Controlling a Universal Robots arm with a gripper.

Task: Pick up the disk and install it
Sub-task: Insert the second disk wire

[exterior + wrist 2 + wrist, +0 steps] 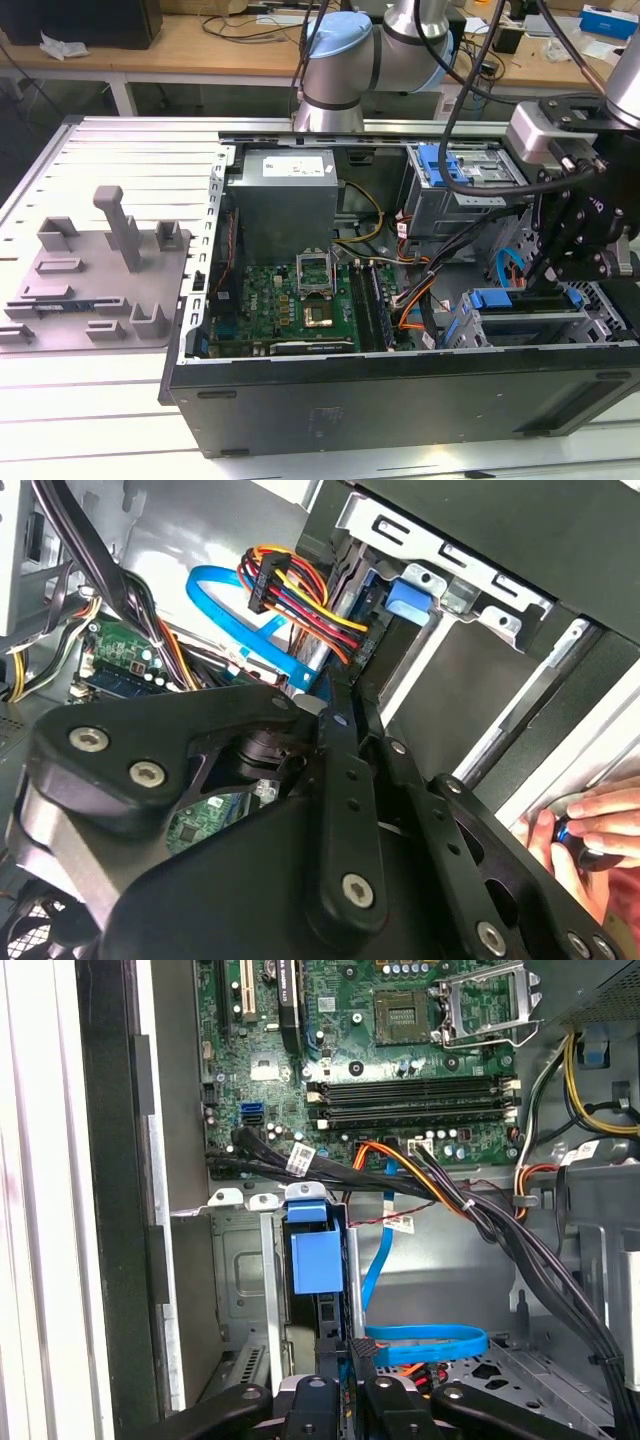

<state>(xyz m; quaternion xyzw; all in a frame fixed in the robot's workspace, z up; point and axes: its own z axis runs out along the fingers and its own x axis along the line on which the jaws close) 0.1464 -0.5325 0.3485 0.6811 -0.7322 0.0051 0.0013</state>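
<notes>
Blue-bracketed disk (313, 1260) in claw (345, 1385)

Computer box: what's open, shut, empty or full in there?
computer case: open, side panel off.
CPU socket: empty, cover frame flipped up.
disk: standing on edge in the drive bay.
gripper: shut on the disk.
blue data cable: curled in a loop.
</notes>
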